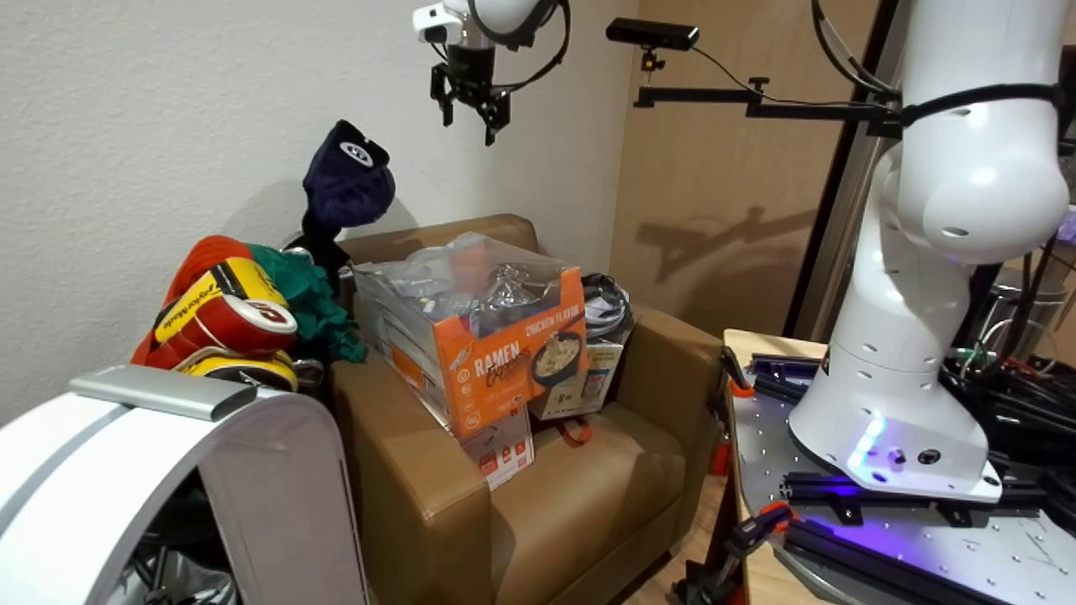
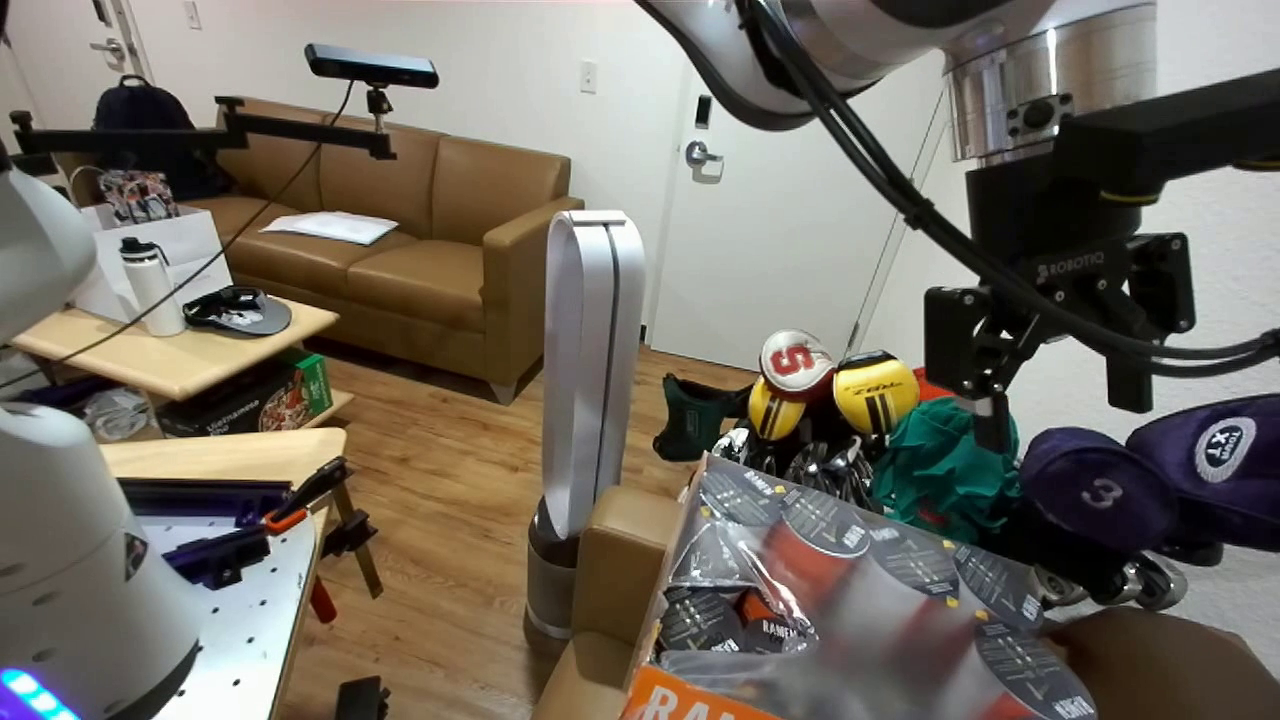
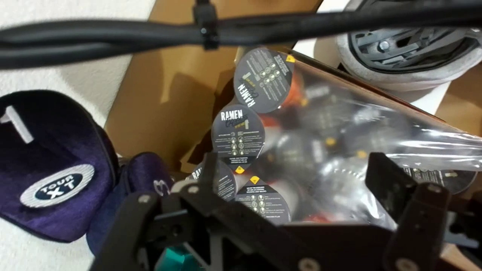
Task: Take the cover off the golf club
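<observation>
My Robotiq claw (image 3: 295,171) stands with its fingers (image 3: 209,178) wide apart and nothing held; in the wrist view the gap between them lies over film-covered ramen cups (image 3: 238,131). The navy Tour XT headcover (image 3: 56,180), which I take to be the cover in question, occupies the left of that frame, cut by its edge and apart from the fingers. A smaller headcover marked 3 (image 3: 148,175) sits just beside it, on the side toward the claw. In an exterior view the Tour XT headcover (image 1: 345,160) appears to the lower left of the claw, near the wall (image 1: 168,109); its long axis looks steep, though overlap leaves this uncertain. The golf club is presumably hidden inside. I judge the reach to be the step in hand: the fingers open along the line toward the headcover, so I must travel leftward in the wrist frame, past the 3, before closing.
</observation>
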`<state>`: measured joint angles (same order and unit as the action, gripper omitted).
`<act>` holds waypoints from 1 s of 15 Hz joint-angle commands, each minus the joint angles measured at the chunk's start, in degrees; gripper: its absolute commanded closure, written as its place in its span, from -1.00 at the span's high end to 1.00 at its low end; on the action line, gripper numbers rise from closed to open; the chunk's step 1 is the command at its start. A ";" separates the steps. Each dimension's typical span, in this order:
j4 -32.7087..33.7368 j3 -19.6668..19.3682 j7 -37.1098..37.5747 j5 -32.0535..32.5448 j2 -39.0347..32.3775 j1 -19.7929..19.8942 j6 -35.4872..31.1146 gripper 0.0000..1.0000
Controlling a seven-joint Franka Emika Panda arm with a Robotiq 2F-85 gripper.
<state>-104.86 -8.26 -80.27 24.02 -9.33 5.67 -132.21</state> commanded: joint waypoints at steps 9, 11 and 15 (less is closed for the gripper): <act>8.95 4.51 -31.47 -3.27 -12.69 3.56 -12.28 1.00; 11.30 5.28 -36.24 -3.75 -14.71 3.90 -11.37 1.00; 10.85 4.45 -35.97 -3.06 -14.86 2.53 -11.28 1.00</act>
<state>-94.03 -3.73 -116.27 20.98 -24.28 8.26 -143.62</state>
